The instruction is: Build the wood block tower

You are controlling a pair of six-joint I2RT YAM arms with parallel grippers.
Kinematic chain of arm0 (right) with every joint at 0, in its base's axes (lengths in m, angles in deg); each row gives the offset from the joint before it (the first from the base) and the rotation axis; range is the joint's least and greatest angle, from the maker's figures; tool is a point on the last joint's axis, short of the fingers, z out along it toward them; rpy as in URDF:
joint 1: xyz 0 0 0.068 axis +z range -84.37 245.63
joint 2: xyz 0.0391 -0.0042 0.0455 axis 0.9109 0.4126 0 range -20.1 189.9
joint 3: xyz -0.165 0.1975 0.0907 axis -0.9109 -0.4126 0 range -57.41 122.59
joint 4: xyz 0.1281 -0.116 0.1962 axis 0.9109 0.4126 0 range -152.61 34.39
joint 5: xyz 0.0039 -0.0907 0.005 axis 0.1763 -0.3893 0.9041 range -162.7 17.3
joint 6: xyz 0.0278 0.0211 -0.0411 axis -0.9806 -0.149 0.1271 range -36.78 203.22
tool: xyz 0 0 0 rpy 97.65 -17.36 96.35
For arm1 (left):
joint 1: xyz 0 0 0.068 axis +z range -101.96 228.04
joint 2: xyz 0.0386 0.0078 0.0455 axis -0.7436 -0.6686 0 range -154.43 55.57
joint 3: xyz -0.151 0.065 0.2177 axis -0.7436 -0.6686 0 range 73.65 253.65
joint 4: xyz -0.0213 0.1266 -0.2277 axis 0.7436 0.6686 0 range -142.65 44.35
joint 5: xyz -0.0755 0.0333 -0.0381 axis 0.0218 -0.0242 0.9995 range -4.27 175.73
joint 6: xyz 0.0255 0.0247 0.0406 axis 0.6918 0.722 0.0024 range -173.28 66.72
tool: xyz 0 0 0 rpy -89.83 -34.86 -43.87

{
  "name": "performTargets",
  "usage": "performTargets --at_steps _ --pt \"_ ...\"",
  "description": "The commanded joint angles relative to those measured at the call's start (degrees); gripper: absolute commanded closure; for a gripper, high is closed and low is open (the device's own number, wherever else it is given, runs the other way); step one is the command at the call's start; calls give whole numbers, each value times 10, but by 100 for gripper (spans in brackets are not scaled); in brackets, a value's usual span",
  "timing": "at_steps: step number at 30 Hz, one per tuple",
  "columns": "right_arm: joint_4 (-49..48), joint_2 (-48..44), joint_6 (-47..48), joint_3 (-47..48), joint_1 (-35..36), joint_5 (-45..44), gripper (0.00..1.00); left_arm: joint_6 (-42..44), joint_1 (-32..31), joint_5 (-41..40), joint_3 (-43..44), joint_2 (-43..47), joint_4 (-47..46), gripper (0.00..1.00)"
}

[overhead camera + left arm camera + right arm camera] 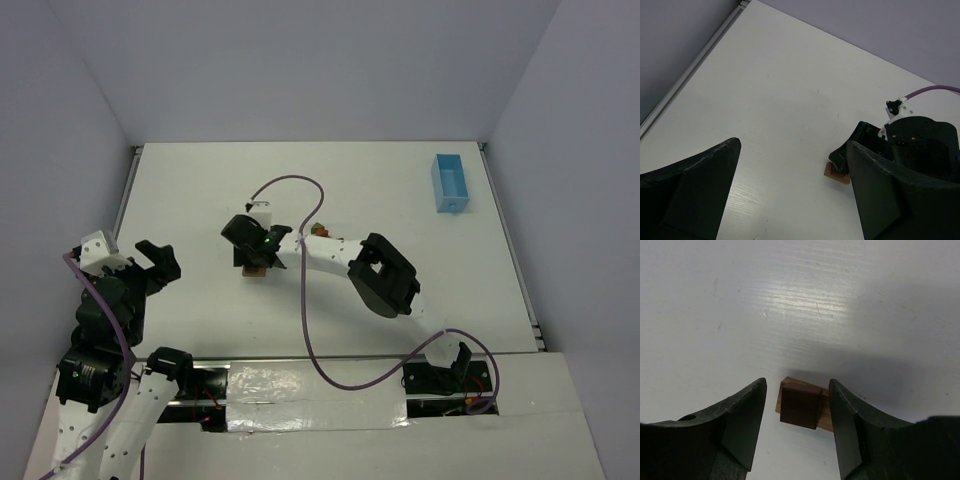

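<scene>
The tower (799,405) is a dark reddish block on a flat tan base (826,412), standing on the white table. My right gripper (796,385) is open and straddles it, with a gap on each side of the reddish block. In the top view the right gripper (252,248) hangs over the tower (257,270) at mid table. Another small orange wood block (320,230) lies just behind the right arm. My left gripper (163,258) is open and empty at the left, apart from the tower. In the left wrist view (794,145) the tower's base (834,173) shows under the right gripper.
A light-blue tray (450,183) sits at the far right of the table. The right arm's purple cable (300,185) loops above the tower. Grey walls close in the table on three sides.
</scene>
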Motion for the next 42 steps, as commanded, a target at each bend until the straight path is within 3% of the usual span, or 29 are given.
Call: performTargets --at_steps 1,42 --pt "-13 -21 -14 -14 6 -3 40 0 -2 3 6 3 -18 0" --pt "-48 -55 14 -41 17 -5 40 3 -2 8 4 -3 -21 1"
